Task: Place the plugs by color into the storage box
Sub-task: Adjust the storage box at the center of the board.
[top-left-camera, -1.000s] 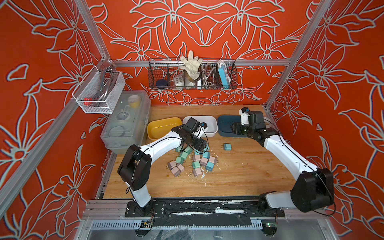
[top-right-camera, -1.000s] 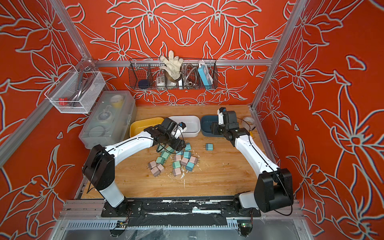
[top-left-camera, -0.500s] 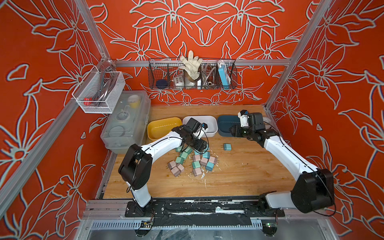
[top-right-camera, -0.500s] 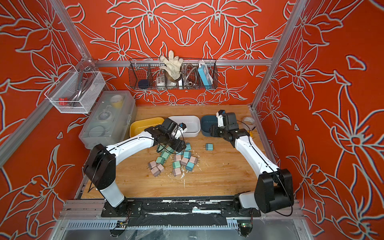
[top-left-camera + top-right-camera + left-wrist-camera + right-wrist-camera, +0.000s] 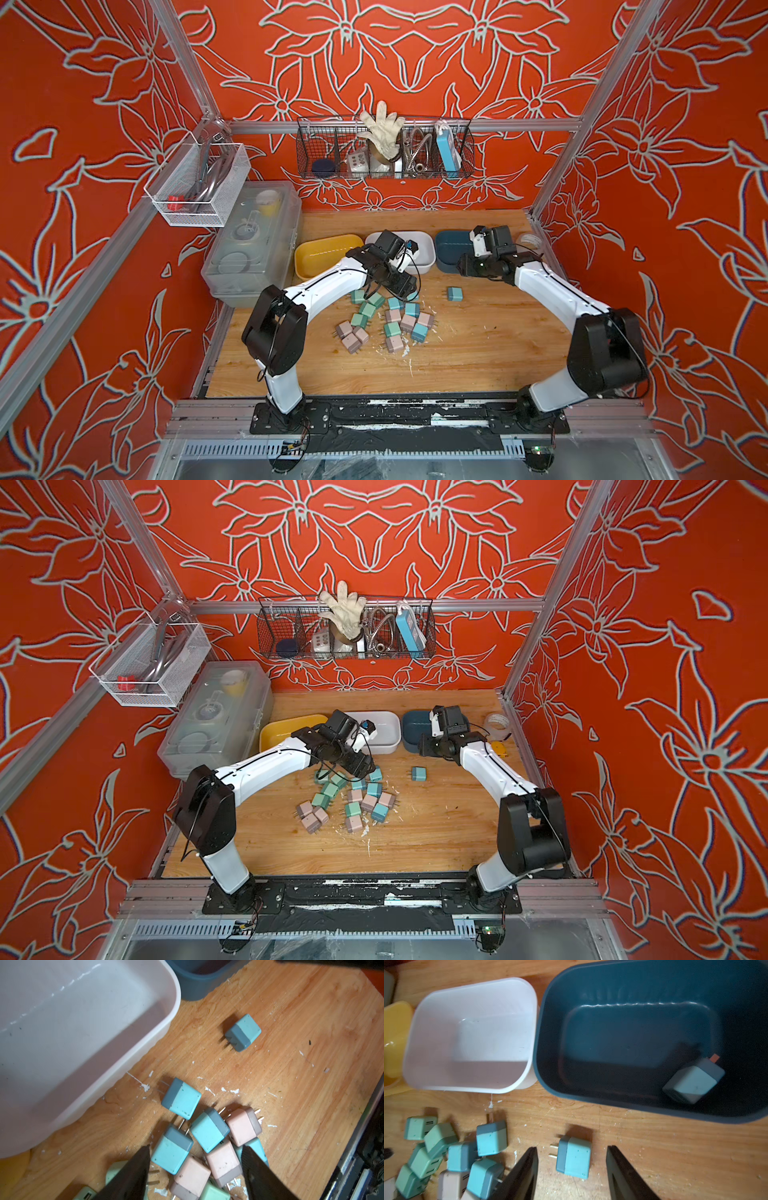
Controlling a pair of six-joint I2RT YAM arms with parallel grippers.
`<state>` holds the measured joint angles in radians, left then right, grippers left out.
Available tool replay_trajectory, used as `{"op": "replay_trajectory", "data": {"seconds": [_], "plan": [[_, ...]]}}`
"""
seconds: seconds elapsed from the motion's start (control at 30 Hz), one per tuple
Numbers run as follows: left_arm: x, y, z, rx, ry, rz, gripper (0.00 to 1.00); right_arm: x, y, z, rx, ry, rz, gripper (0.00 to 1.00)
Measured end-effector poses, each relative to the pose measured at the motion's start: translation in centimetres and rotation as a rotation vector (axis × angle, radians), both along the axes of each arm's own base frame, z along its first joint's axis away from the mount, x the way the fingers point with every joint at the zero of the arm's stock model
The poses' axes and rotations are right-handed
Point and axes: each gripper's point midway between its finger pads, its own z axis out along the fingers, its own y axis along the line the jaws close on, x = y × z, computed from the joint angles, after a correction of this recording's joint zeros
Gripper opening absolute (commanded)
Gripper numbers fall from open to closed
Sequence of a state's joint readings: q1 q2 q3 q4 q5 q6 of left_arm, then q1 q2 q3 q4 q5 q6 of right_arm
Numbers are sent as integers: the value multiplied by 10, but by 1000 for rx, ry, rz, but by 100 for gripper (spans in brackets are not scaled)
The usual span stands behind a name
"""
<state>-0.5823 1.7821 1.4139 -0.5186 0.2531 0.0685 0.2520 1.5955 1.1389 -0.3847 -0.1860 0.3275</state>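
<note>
One blue plug (image 5: 574, 1157) lies alone on table (image 5: 654, 1157) just ahead of spread, empty jaws of R gripper (image 5: 572, 1147), prongs toward one jaw; L gripper (image 5: 195, 1146), also spread, is farther, over pile (image 5: 209, 1130).

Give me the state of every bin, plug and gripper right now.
Yellow bin, looks empty.
White bin, empty.
Dark blue bin, holds one blue plug.
Lone blue plug, on its side on table.
Plug pile, unsorted on table.
Left gripper, open over pile.
Right gripper, open over lone plug.
</note>
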Motion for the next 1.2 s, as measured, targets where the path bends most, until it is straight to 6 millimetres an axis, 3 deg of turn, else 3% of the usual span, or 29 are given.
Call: {"op": "replay_trajectory", "data": {"seconds": [0.2, 0.33, 0.53, 1.2], "plan": [[8, 8, -14, -22, 78, 39, 68, 42, 5, -33, -39, 47, -17, 56], [21, 27, -21, -32, 114, 102, 67, 48, 2, -44, -45, 65, -25, 55], [35, 43, -16, -46, 112, 149, 67, 47, 2, -44, -40, 72, -23, 54], [33, 40, -14, -72, 139, 147, 65, 30, 5, -48, -11, 105, -5, 52]]}}
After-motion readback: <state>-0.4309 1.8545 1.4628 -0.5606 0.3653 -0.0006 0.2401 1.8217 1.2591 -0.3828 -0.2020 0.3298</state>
